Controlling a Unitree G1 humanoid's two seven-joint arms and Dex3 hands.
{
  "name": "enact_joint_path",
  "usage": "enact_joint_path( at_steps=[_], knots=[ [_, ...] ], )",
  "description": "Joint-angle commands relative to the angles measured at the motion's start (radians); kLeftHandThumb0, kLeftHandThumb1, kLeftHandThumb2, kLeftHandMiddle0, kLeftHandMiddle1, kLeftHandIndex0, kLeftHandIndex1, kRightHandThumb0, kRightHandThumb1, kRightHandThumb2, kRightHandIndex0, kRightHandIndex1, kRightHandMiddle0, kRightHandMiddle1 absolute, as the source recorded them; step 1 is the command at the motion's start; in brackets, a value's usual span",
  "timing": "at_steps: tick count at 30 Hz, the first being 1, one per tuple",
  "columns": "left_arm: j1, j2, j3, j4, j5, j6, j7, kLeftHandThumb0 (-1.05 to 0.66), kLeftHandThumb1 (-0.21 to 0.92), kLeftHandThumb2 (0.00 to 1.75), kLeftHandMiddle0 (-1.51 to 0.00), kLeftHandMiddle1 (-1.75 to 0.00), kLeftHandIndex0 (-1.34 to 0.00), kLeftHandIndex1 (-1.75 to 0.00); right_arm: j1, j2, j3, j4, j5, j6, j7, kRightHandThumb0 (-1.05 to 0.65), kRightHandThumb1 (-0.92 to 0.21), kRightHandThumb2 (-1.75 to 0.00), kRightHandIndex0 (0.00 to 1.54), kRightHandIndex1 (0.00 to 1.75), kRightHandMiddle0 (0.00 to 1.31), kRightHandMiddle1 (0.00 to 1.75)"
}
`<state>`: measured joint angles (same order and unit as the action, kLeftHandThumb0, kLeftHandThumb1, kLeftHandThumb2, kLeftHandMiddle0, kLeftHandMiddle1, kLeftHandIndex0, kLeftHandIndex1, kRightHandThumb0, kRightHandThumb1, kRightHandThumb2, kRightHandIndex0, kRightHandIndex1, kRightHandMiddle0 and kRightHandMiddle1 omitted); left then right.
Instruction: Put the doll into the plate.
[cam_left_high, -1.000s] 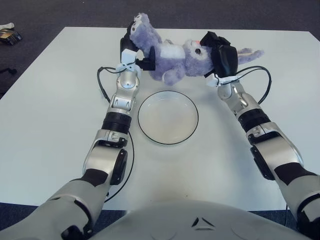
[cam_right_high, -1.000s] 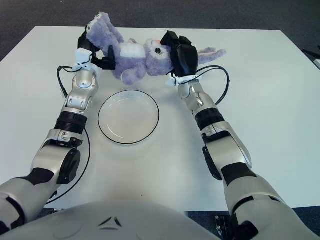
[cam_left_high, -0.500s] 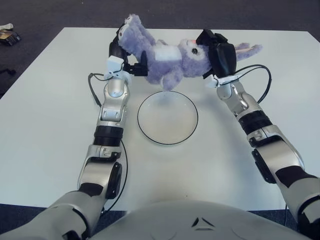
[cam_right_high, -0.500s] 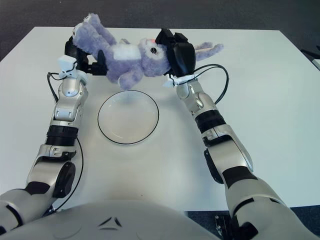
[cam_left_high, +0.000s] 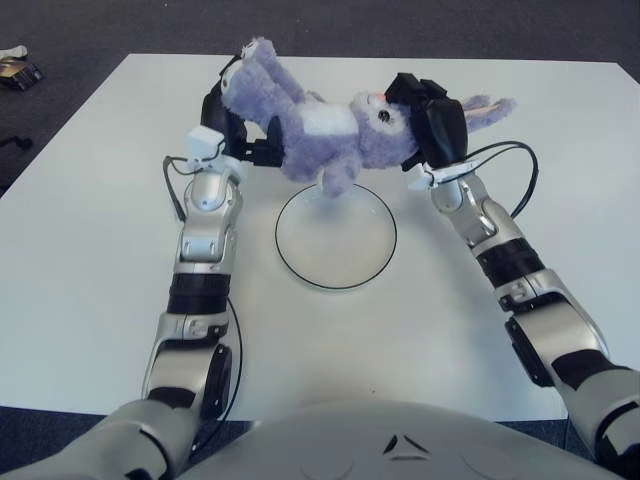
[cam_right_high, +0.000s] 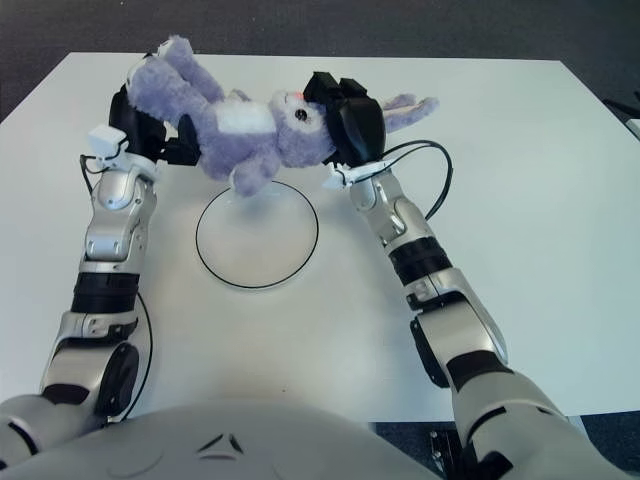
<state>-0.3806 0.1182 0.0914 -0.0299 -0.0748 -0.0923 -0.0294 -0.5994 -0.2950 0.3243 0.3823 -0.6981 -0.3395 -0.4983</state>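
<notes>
Both hands are up on the doll (cam_left_high: 325, 135) — a fuzzy lavender plush rabbit with a white belly patch, held clear of the white table (cam_left_high: 90, 230) in the upper centre of the frame. Its long axis runs nearly left to right, tilted slightly, legs toward the upper left, head and floppy ears toward the right. The left hand (cam_left_high: 232, 125) has its dark fingers clamped around the legs; the right hand (cam_left_high: 432, 125) grips the head, fingers wrapped over it just below the ears. One soft paw dangles over the far rim of the plate (cam_left_high: 336, 236) — a round, shallow, pale dish with a thin dark edge, lying at centre frame.
</notes>
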Motion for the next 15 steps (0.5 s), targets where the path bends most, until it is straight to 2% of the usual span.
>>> enact_joint_path(
  at_steps=[1,9,15],
  knots=[
    [0.04,0.012,0.004,-0.072,-0.013,0.0,-0.023,0.0,0.01,1.63,-0.86,-1.64,-0.62,-1.75,0.027,-0.005,-0.008,-0.052,-0.015,0.017,0.02,0.52,-0.19,-1.47,0.71,1.75,0.91,1.75],
    [0.093,0.024,0.003,-0.162,-0.012,0.059,-0.042,0.0,0.0,1.64,-0.87,-1.64,-0.63,-1.75,0.086,0.0,-0.014,-0.14,-0.016,0.047,0.052,0.5,-0.23,-1.42,0.68,1.75,0.88,1.75],
    [0.149,0.023,0.001,-0.206,-0.01,0.057,-0.052,0.0,0.0,1.65,-0.87,-1.66,-0.63,-1.75,0.145,0.005,-0.016,-0.201,-0.015,0.067,0.077,0.49,-0.26,-1.39,0.65,1.75,0.85,1.75]
  ],
)
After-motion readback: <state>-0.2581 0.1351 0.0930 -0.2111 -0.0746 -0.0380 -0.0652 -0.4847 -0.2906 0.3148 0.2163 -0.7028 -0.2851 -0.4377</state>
